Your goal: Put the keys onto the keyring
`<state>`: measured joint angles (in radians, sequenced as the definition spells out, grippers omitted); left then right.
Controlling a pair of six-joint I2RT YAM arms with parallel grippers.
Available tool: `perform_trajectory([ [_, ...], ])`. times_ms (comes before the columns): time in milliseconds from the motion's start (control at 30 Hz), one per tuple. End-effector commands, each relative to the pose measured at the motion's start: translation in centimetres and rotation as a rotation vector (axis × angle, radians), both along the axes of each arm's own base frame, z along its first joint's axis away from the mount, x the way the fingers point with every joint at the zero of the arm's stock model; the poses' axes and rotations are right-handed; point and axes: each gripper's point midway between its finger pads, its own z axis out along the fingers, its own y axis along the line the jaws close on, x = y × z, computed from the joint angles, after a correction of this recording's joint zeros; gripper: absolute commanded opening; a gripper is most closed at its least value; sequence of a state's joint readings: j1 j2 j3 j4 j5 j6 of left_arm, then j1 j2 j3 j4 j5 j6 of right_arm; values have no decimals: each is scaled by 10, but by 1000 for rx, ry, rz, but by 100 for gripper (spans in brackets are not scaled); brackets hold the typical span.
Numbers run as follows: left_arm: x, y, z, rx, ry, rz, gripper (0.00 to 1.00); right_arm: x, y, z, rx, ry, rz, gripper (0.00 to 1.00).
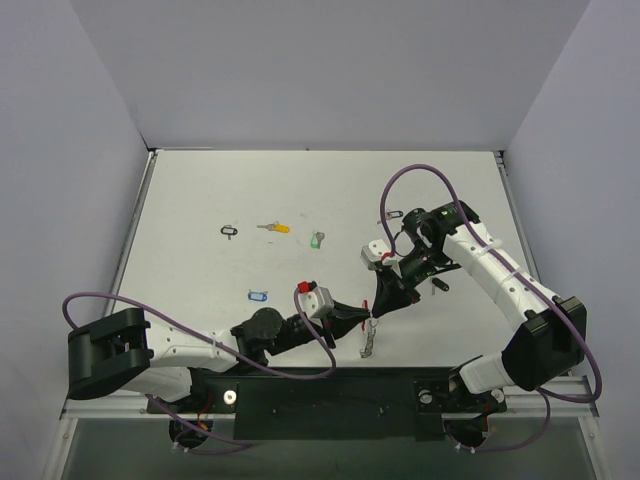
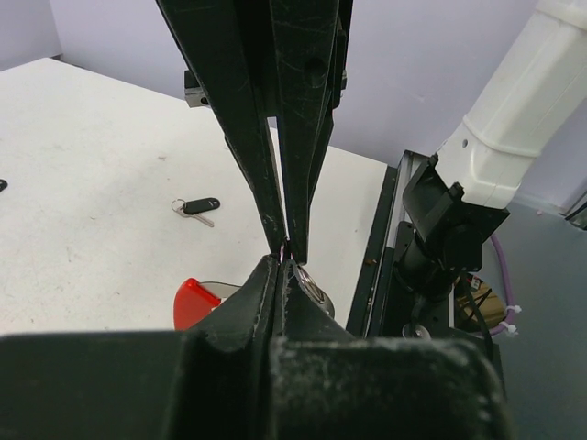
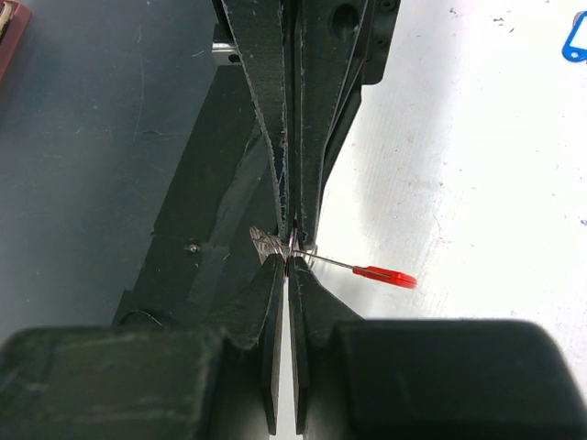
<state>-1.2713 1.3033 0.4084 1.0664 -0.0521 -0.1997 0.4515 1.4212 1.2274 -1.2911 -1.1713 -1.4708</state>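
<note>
We see both arms meeting tip to tip near the front edge of the table (image 1: pixel 200 190). The right gripper (image 3: pixel 292 264) is clamped on the keyring (image 3: pixel 271 243), thin silver wire with a red plastic band jutting sideways. The left gripper (image 2: pixel 282 264) has its jaws pressed together there too, but we cannot tell whether it pinches metal. Only the overhead view shows the chain (image 1: pixel 369 345) trailing below the tips and the keys (image 1: pixel 272 228) scattered well apart. The fingers hide most of the wire.
</note>
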Motion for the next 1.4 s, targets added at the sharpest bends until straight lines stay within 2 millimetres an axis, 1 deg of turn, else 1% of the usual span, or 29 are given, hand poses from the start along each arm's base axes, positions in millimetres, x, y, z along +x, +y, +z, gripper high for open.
perform_trajectory([
  [0, 1, -4, 34, -82, -31, 7, 0, -15, 0, 18, 23, 100, 0, 0],
  [233, 6, 0, 30, -52, -31, 39, 0, -17, -1, 20, 29, 102, 6, 0],
  [267, 7, 1, 29, -45, -37, 42, 0, -17, -1, 21, 30, 103, 4, 3],
  [300, 8, 2, 28, -31, -40, 52, 0, -17, -1, 21, 32, 107, -1, 12],
  [333, 8, 3, 28, -24, -46, 55, 0, -18, -2, 22, 35, 112, -5, 17],
  [367, 10, 6, 27, -12, -55, 67, 0, -17, -3, 24, 41, 111, -17, 26],
  [400, 11, 7, 29, -13, -59, 74, 0, -17, -4, 26, 45, 121, -26, 30],
  [433, 11, 9, 30, -7, -70, 79, 0, -16, -6, 28, 50, 125, -45, 37],
  [467, 13, 11, 33, -7, -80, 89, 0, -16, -6, 29, 56, 134, -55, 40],
  [533, 14, 14, 36, -6, -89, 97, 0, -15, -6, 29, 62, 147, -70, 50],
  [700, 14, 18, 38, -12, -94, 108, 0, -14, -2, 22, 44, 207, -60, 59],
  [867, 15, 19, 40, -24, -92, 113, 0, -19, 3, 19, 32, 245, -26, 61],
  [967, 16, 18, 39, -24, -90, 121, 0, -21, 4, 18, 26, 248, -10, 59],
  [1033, 19, 20, 39, -25, -88, 137, 0, -22, 5, 18, 20, 246, 0, 52],
  [1067, 20, 21, 39, -23, -88, 144, 0, -22, 5, 18, 16, 243, 4, 46],
  [1133, 23, 23, 37, -18, -87, 163, 0, -22, 4, 18, 10, 240, 6, 39],
  [1200, 25, 26, 37, -18, -89, 177, 0, -23, 3, 19, 8, 243, 8, 35],
  [1367, 28, 30, 34, -11, -83, 203, 0, -25, 3, 21, 17, 242, 17, 33],
])
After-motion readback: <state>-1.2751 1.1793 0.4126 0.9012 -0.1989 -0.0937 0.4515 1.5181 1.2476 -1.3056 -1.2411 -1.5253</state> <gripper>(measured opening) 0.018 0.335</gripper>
